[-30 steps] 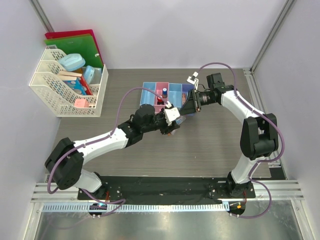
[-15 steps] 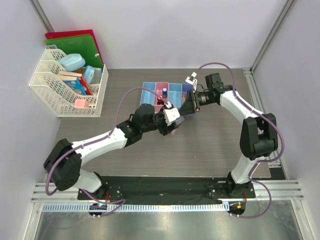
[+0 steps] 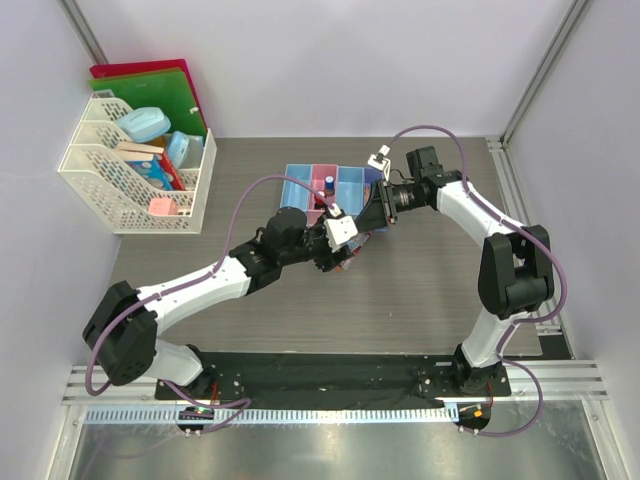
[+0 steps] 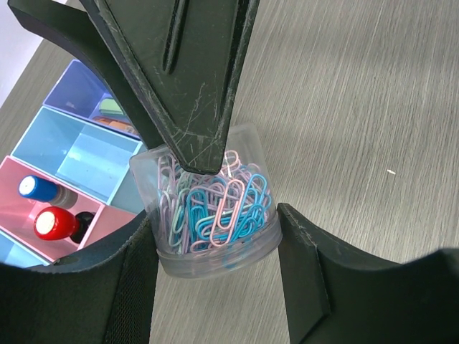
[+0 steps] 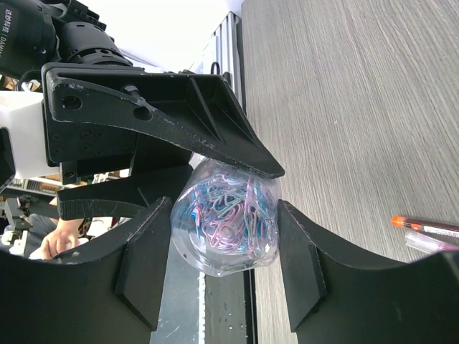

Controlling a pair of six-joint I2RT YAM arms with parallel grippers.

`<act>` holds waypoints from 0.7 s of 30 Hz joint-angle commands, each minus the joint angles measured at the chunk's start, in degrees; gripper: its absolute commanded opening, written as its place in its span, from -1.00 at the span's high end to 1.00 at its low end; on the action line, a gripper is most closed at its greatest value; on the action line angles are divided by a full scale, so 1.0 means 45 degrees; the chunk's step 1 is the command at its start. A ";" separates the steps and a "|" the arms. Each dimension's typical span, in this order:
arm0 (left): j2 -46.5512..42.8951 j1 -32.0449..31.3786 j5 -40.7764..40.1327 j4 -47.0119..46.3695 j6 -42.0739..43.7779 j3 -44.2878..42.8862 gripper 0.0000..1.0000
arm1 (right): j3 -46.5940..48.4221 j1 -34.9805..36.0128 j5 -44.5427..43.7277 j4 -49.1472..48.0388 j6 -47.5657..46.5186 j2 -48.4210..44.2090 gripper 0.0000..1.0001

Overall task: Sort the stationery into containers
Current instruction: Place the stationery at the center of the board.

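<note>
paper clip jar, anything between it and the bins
Nothing visible does. The paper clip jar, flanked by the right gripper and the left gripper, is right at the edge of the light blue bin, with no object between them. The pink bin beyond holds two capped markers.

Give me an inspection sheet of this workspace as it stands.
Surface: grey wood-grain table.
Job's things: clear round plastic tub of pastel paper clips sits between both grippers; row of four joined plastic bins, the pink one holding a blue-capped piece and a red-capped piece; thin orange-tipped pen lies on the table.
Clutter: nothing seen.
Grippers: right gripper jaws shut on the tub; left gripper jaws flank it, contact unclear.
Cables: purple cables loop along both arms.
Surroundings: white lattice desk rack holding boxes, red and green folders behind; pale walls.
</note>
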State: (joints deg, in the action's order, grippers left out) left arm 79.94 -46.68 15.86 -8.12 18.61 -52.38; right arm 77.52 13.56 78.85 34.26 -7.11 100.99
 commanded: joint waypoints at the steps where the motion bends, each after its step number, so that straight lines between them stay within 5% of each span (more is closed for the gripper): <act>1: -0.0987 0.0353 -0.0594 -0.0598 0.0337 -0.0489 1.00 | 0.0196 -0.0182 -0.1349 0.0082 -0.0177 0.0253 -0.31; 8: -0.1104 0.0411 -0.0516 -0.0520 0.0259 -0.0547 1.00 | 0.0118 -0.0182 -0.1701 0.0102 -0.0235 0.0331 -0.83; 21: -0.1086 0.0431 -0.0048 -0.0266 0.0063 -0.0645 1.00 | 0.0606 -0.0026 -0.2053 0.0121 -0.0001 0.0585 -0.99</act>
State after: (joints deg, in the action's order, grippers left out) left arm 78.46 -45.21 14.52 -4.56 18.85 -52.38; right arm 77.71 13.30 73.12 34.98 -6.85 102.80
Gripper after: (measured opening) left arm 0.578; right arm 0.996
